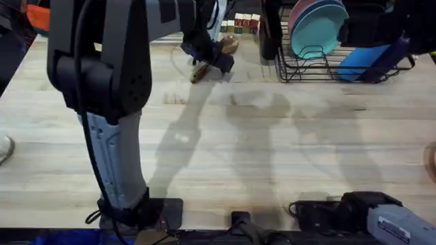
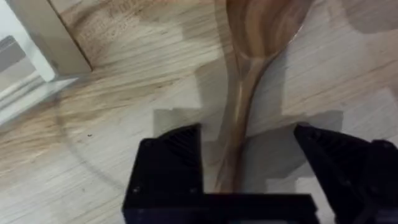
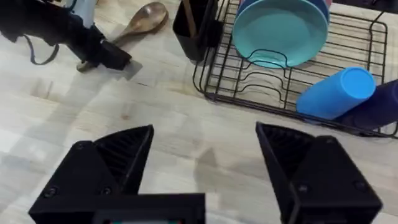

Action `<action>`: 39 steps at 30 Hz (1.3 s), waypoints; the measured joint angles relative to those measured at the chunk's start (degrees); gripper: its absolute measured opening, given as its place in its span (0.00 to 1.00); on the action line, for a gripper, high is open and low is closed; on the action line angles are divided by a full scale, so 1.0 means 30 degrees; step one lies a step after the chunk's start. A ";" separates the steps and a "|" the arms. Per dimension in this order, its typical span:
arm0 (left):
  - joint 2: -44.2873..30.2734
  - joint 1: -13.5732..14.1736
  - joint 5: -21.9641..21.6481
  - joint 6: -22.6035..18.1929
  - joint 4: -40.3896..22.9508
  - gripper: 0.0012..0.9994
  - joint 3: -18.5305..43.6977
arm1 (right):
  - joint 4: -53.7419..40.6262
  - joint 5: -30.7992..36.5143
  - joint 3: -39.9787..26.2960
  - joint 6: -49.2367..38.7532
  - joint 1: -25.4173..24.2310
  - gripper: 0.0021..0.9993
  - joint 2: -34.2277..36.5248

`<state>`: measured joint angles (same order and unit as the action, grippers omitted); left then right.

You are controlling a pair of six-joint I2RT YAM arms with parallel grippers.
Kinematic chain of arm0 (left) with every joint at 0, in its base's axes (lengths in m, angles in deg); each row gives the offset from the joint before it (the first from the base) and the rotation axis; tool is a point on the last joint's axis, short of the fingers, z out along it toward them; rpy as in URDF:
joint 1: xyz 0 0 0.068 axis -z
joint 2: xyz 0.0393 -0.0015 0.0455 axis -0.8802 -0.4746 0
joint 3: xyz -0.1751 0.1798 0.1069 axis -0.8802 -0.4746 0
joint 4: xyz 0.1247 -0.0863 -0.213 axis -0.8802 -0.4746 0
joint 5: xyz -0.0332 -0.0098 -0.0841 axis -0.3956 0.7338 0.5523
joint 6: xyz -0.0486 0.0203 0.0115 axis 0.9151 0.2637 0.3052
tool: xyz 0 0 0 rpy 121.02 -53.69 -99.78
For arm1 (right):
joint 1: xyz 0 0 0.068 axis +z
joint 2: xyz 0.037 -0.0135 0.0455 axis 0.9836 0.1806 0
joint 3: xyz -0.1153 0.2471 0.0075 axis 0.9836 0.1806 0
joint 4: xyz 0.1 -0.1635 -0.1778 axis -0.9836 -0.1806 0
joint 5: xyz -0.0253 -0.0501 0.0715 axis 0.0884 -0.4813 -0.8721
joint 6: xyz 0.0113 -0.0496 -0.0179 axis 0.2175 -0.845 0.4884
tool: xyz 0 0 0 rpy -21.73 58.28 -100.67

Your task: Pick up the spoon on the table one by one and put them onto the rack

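My left hand (image 2: 249,155) straddles the spoon (image 2: 245,81) handle, wide open, gripping nothing; closing off-centre could skid it across the surface (image 2: 112,124).

Brown wooden spoon (image 2: 249,74), pale grained table (image 1: 259,156), black wire rack (image 3: 249,81), teal plates (image 3: 283,28), blue cup (image 3: 336,93)

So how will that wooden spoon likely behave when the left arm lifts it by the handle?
The spoon looks like solid wood, so probably stiff and light. The left pincer straddles the slim handle with its fingers apart; the handle's smooth sheen suggests it could twist or slip. The oval bowl lies beyond the grip, so that end may dip on lifting.
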<state>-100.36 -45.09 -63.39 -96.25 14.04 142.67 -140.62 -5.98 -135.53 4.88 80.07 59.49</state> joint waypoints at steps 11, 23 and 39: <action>0.0000 0.0000 0.0102 -0.0043 0.0007 0.44 0.0021 | 0.0000 -0.0007 0.0000 -0.0001 0.0000 1.00 0.0000; 0.0000 0.0000 0.0330 -0.0059 -0.0293 0.05 0.0216 | 0.0000 -0.0011 0.0000 0.0006 0.0000 1.00 0.0000; 0.1827 0.0000 -0.0745 -0.0292 -0.3089 0.04 0.3270 | 0.0000 -0.0007 0.0000 0.0006 0.0000 1.00 0.0000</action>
<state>-94.88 -45.09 -65.63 -97.13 4.77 152.48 -140.62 -6.00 -135.53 4.90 80.07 59.49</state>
